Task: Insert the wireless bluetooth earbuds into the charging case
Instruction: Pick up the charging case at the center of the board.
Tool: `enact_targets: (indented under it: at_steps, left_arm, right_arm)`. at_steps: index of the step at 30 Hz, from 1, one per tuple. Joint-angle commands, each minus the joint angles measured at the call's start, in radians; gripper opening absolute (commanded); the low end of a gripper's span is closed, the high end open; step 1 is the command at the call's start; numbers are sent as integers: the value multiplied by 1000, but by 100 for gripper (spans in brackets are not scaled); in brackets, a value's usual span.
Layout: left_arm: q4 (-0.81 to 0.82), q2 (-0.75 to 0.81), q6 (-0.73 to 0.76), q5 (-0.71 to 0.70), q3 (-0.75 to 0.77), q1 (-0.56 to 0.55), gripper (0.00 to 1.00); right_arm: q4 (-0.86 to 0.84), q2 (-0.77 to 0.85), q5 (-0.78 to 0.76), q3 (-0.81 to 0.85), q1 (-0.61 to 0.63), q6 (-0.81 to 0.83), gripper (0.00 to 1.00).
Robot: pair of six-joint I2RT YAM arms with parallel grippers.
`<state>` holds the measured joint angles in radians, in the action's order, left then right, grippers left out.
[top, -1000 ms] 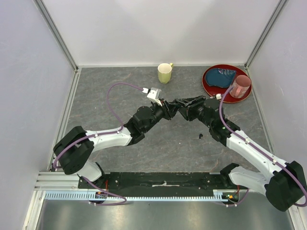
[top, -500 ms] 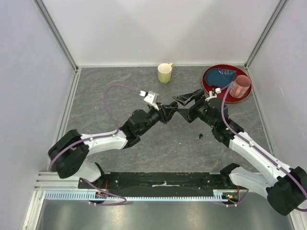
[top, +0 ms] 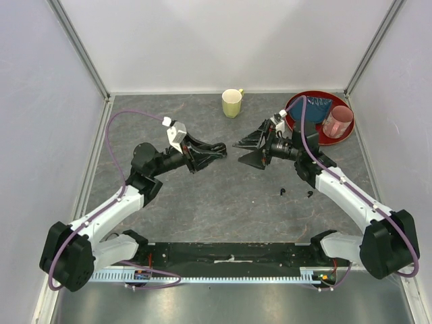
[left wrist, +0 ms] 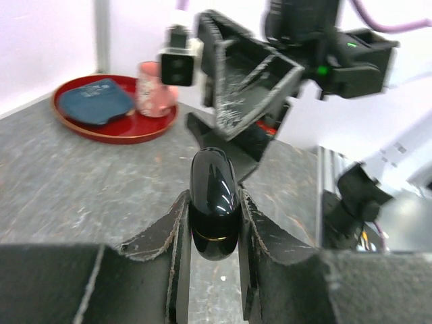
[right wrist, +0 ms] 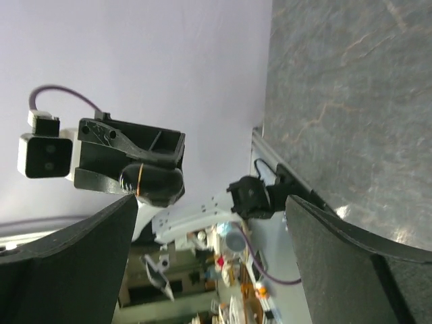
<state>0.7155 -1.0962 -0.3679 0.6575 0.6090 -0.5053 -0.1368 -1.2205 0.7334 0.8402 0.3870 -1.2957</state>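
My left gripper (top: 217, 146) is shut on the charging case (left wrist: 212, 182), a glossy black oval with a thin gold seam, and holds it above the table. The case also shows in the right wrist view (right wrist: 152, 183). My right gripper (top: 240, 153) is open and empty. It faces the left gripper across a small gap, its fingers (right wrist: 67, 270) wide apart. Two earbuds, tiny black bits, lie on the grey table: one (top: 281, 193) just left of the right forearm, the other (top: 310, 194) just below it.
A yellow mug (top: 232, 102) stands at the back centre. A red tray (top: 294, 120) at the back right holds a blue cloth (top: 316, 106) and a pink cup (top: 337, 121). White walls close in the table on three sides.
The grippers have drawn apart. The left arm pulled back to the left with the case. The right arm rose a little, and a second earbud now shows beside its forearm.
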Motion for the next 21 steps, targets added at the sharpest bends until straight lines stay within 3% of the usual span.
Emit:
enact_targets:
  at_steps: [1,13,21]
  left_arm:
    - [-85,-10,64,261,84,2,2]
    - [-60,-50,26,271,98,2,2]
    - [-57,-57,15,278,98,1,2]
  right_arm:
    - [-150,0,175,10,16,-31,96]
    - [-267,-31,129,-15,110,-125,95]
    - [-346,-65,104,-69,128,-204,79]
